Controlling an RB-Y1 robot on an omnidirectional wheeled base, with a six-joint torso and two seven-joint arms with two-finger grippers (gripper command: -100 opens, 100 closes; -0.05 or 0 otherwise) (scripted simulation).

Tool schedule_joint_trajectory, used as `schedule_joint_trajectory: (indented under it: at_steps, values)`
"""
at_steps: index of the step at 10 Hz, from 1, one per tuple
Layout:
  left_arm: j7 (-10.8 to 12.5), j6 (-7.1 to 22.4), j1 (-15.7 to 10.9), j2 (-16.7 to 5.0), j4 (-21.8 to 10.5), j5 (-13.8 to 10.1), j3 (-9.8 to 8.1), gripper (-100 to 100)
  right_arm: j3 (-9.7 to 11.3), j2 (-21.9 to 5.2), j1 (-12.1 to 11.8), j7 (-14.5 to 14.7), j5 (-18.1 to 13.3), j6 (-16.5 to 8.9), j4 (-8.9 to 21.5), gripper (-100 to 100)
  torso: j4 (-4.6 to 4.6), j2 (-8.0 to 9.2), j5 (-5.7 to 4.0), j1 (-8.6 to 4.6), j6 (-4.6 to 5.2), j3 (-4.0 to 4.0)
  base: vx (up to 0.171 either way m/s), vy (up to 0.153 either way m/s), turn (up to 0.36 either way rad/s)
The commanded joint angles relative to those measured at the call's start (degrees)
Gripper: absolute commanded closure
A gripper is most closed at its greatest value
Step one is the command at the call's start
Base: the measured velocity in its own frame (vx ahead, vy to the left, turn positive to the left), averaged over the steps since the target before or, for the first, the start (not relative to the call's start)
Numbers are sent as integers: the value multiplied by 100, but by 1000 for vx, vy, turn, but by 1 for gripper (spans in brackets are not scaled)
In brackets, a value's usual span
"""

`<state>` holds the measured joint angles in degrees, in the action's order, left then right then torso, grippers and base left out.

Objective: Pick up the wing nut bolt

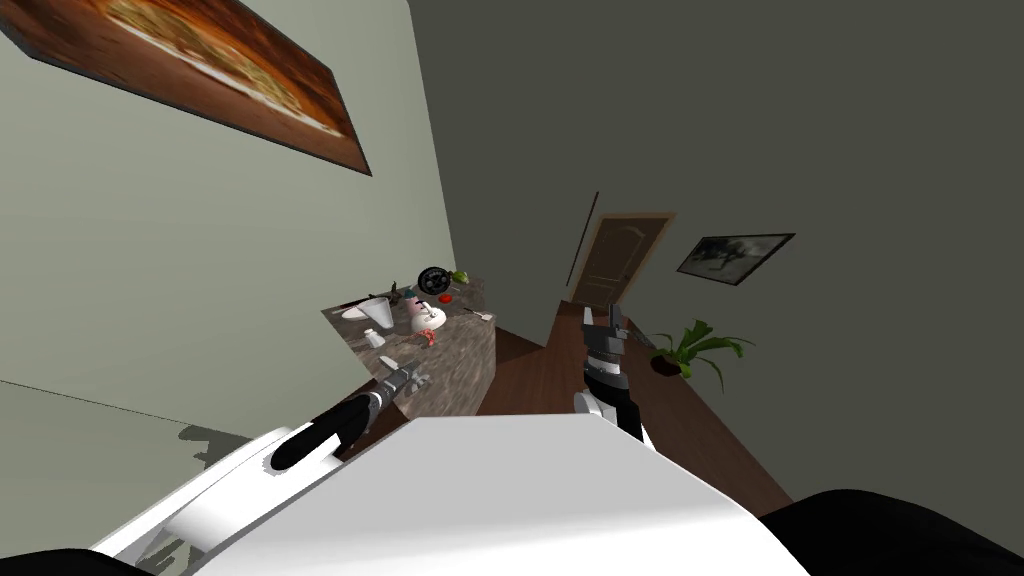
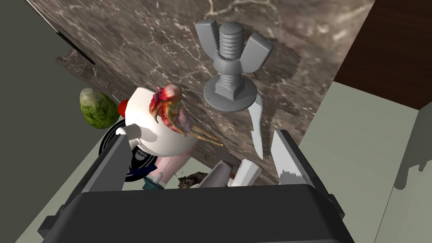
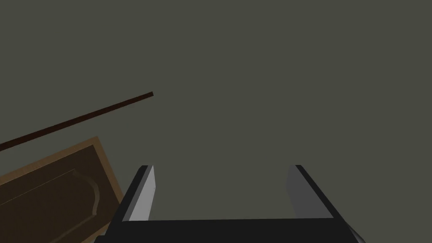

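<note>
The wing nut bolt point(image 2: 233, 63) is plain grey, with a threaded shaft, a two-winged nut and a round flat head. It lies on the dark marbled counter top point(image 2: 147, 38), near the counter's front edge. My left gripper point(image 2: 202, 158) hovers just short of the bolt, open, with nothing between its fingers point(image 2: 119, 162). The bolt sits beyond the fingertips, more toward one finger than centred. In the head view the left gripper point(image 1: 408, 376) is over the counter's near corner, beside the bolt point(image 1: 423, 381). My right gripper point(image 1: 605, 322) is raised off to the right, and it stands open point(image 3: 221, 190).
Close to the left gripper stands a white round pot point(image 2: 162, 130) with a red-and-yellow figure in front of it. Behind it are a green leafy ball point(image 2: 98, 107) and a black wheel-like disc. A white cone point(image 1: 378, 312) is further back. A door point(image 1: 620, 262) and plant point(image 1: 692, 350) are to the right.
</note>
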<state>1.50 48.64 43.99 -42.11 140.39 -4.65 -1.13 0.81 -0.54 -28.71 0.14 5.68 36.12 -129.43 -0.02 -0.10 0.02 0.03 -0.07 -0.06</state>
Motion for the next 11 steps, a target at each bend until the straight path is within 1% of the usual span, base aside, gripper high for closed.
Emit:
schedule_joint_trajectory:
  at_steps: [1, 4, 5, 6, 7, 8, 11]
  values:
    - [32, 241, 77, -122, 15, -6, 30, -100, 0, 0, 0, 0, 0, 0, 0, 0, 0, 0, 0, 0, 0, 0, 28, 13, -157]
    - [61, 535, 202, -273, -51, -51, 129, -100, 0, 0, -1, 0, 0, 0, 0, 0, -3, -12, -1, -5, -1, -7, 46, 2, -125]
    - [63, 635, 282, -302, -137, -85, 220, -100, 0, 0, -1, 0, 0, 0, 0, 0, -3, -15, -1, -9, -1, -9, 79, -13, -112]
    - [55, 592, 143, -267, -140, -57, 216, -100, 0, 0, -1, 0, 0, 0, 0, 0, -5, -23, -2, -12, -1, -13, 28, -8, -12]
    - [55, 629, 140, -271, -148, -61, 228, 0, 0, 0, -1, 0, 0, 0, 0, 0, -3, -11, -3, -12, -3, -7, 0, 0, 0]
    - [28, 515, 55, -214, -351, -49, 252, -100, 0, 0, -1, 0, 0, 0, 0, 0, 0, -1, -2, -11, -3, -1, 9, 0, -48]
    - [-11, 350, -73, -129, -656, -33, 291, -100, 0, 0, 0, 0, 0, 0, 0, 0, 0, 1, -1, -7, -2, 0, 9, 3, -40]
